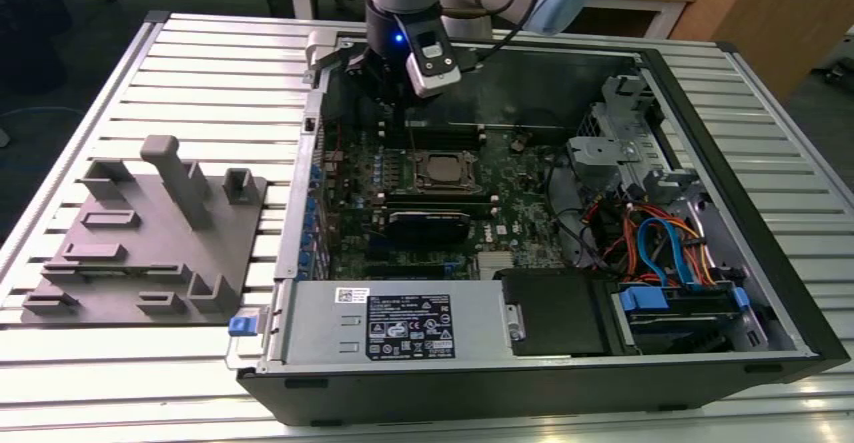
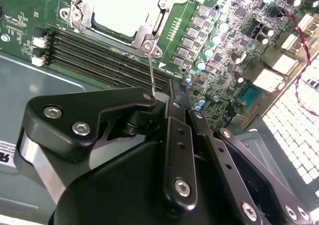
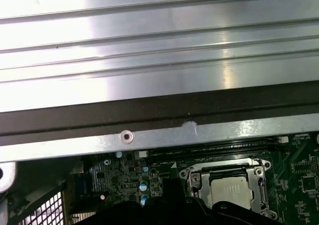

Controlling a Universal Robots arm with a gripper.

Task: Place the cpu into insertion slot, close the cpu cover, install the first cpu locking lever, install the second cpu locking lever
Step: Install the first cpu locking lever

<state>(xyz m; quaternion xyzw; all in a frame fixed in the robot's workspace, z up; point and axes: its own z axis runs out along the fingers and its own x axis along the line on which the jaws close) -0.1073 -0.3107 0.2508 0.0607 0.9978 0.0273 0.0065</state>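
— Whereabouts of the cpu [image 2: 127, 6]?

— Down flat in the insertion slot [image 3: 195, 182], dull silvery top up, at the middle of the motherboard [image 1: 400, 218], nearer the far wall of the computer case [image 1: 561, 78]. Partly cut off by the picture's edge in the second wrist view, and glaring bright there.

— And the cpu cover [image 2: 87, 8]?

— Lying flat round the chip, window over the metal top, in both wrist views. Latched or merely resting: cannot tell.

— Any locking lever [image 2: 150, 70]?

— One thin wire, standing up from the socket's corner beside the memory slots [image 2: 99, 58], top end reaching the tip of the gripper [image 2: 160, 93]. Far side of the socket out of frame.

— State of the claw?

— Shut or nearly so; whether holding anything, cannot tell. Seen from behind its own black linkage, tip hidden at the meeting with the wire; touching or clamped, not to be made out. In the exterior view, hanging over the board's far edge, a little to the exterior view's left of the socket, too dark to read.

— Round about?

— Case open on a slatted metal table [image 1: 214, 53]. Power supply [image 1: 400, 328] along the near wall, blue and orange cables [image 1: 654, 248] toward the exterior view's right. Grey fixture tray [image 1: 147, 253] on the table beside the case, at the exterior view's left. In the first wrist view, lower edge of the socket covered by a dark blurred shape.
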